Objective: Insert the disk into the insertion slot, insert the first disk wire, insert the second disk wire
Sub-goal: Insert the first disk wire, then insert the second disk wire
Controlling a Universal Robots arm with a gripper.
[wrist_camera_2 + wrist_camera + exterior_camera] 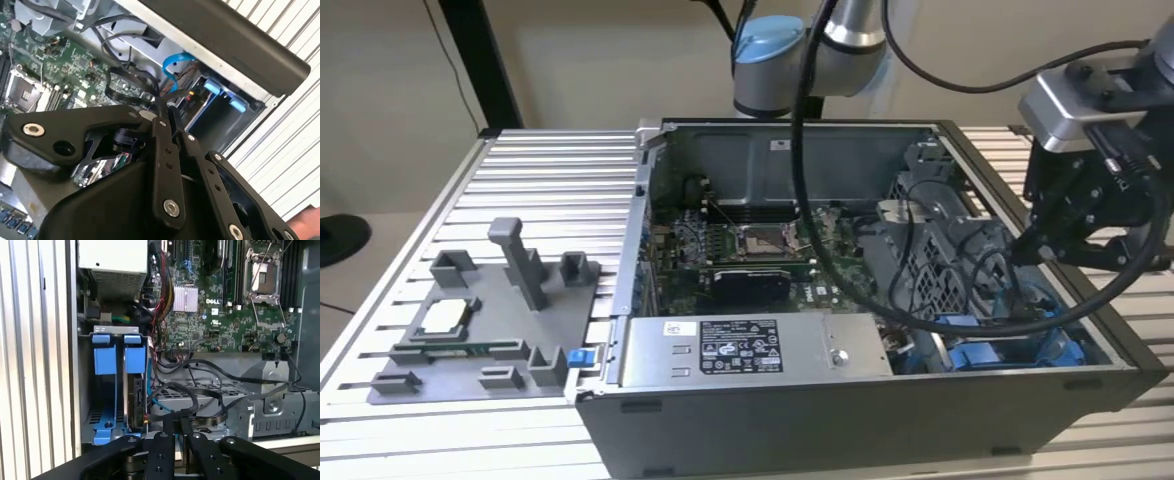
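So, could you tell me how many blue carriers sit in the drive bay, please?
2, side by side in the first wrist view: one carrier by the case's outer wall, the second carrier beside it, nearer the motherboard. More may be hidden.

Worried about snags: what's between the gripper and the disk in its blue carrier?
Looped black cables and a thin blue cable lie between the gripper and the disk, in the first wrist view.

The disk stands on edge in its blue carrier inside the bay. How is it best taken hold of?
Probably by the blue carrier's tab, coming from the open side of the case. The disk offers just its narrow edge there, its flat faces walled in.
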